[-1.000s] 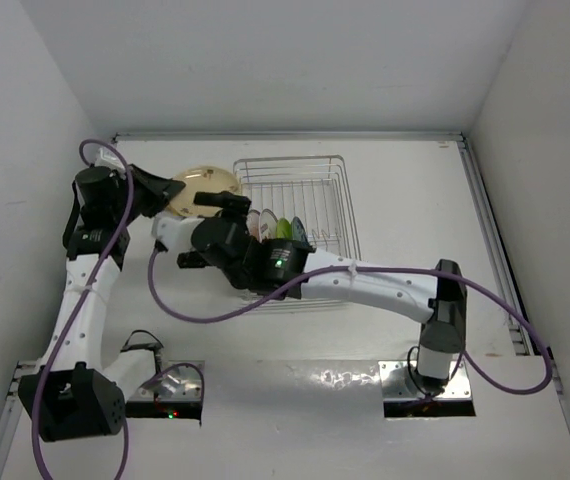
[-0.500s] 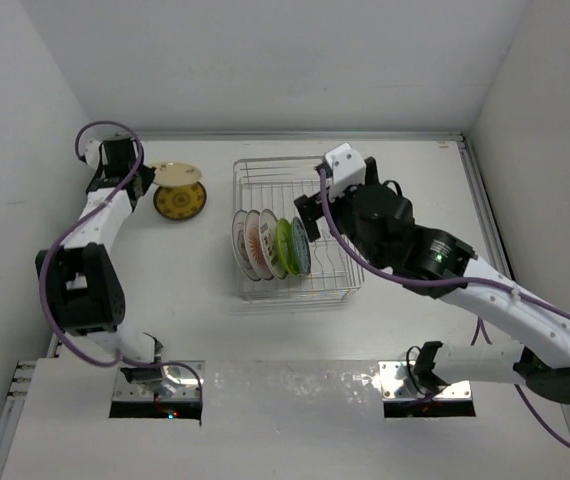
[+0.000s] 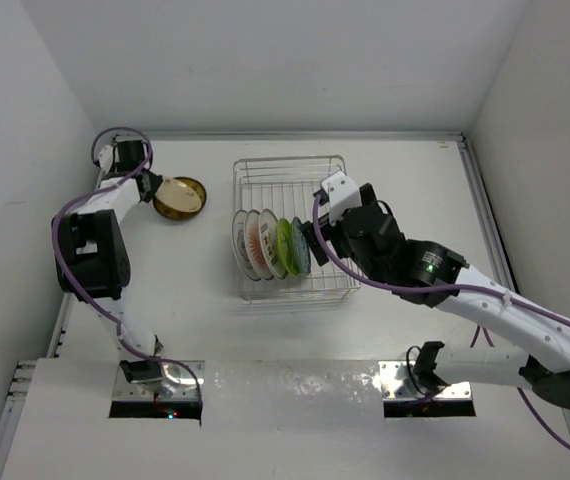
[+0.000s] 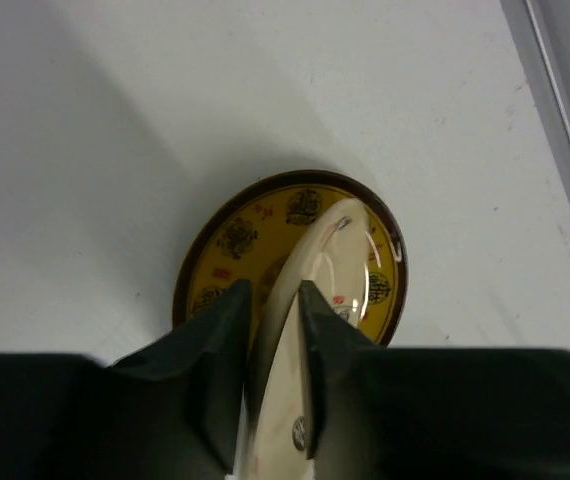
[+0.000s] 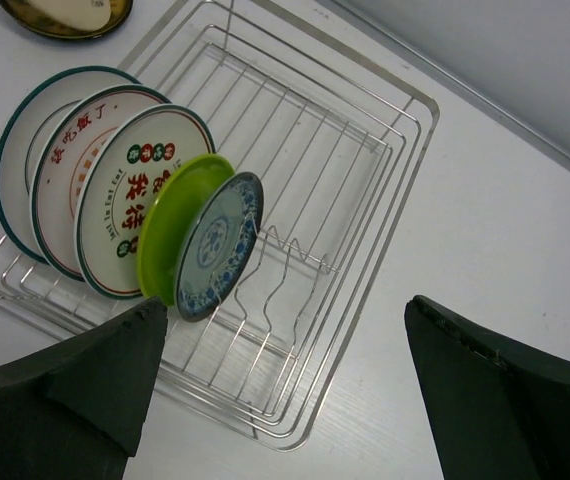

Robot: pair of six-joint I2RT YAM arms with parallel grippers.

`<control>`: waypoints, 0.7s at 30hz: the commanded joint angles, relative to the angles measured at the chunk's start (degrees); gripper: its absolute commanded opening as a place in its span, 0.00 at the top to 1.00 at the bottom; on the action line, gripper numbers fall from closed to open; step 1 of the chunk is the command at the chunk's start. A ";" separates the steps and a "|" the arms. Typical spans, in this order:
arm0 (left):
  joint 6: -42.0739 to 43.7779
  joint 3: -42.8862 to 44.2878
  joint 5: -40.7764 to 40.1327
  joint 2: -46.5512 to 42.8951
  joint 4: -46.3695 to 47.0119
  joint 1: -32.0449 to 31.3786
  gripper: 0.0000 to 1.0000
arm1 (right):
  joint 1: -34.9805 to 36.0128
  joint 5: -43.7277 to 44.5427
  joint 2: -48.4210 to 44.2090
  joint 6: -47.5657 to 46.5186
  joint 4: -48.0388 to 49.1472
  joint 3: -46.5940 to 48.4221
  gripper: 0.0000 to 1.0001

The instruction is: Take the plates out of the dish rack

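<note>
Left wrist view showed the left gripper (image 4: 270, 292) narrowly pinching the cream plate (image 4: 333, 250) by its rim, tilted over the dark yellow-centred plate (image 4: 233, 240) on the table (image 4: 115, 140). The right gripper (image 5: 285, 310) hung wide open above the dish rack (image 5: 327, 140), where five plates (image 5: 130, 210) stood upright.

This is a robot test cell in a lab, not a real kitchen. A bare white table (image 3: 215, 330) is boxed in by plain white walls (image 3: 265, 60) on three sides, with metal rails (image 3: 492, 240) along its edges. Two robot arms (image 3: 485, 305) are bolted to metal brackets (image 3: 397, 376) at the near edge and trail purple cables (image 3: 56, 245). The only household things are a wire dish rack (image 3: 315, 185) and some plates (image 3: 270, 245).
</note>
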 commanded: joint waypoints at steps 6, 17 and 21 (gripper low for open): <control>-0.40 0.98 -0.20 -0.44 -0.48 0.76 0.27 | -2.68 -3.66 2.51 5.10 0.85 -1.33 0.01; 2.85 9.68 4.91 2.56 -15.87 0.67 0.00 | -13.33 -16.16 16.56 18.38 2.51 2.96 0.01; 5.21 6.54 3.32 -10.08 -15.97 0.41 0.00 | -13.41 -15.19 20.96 20.22 3.66 4.91 0.15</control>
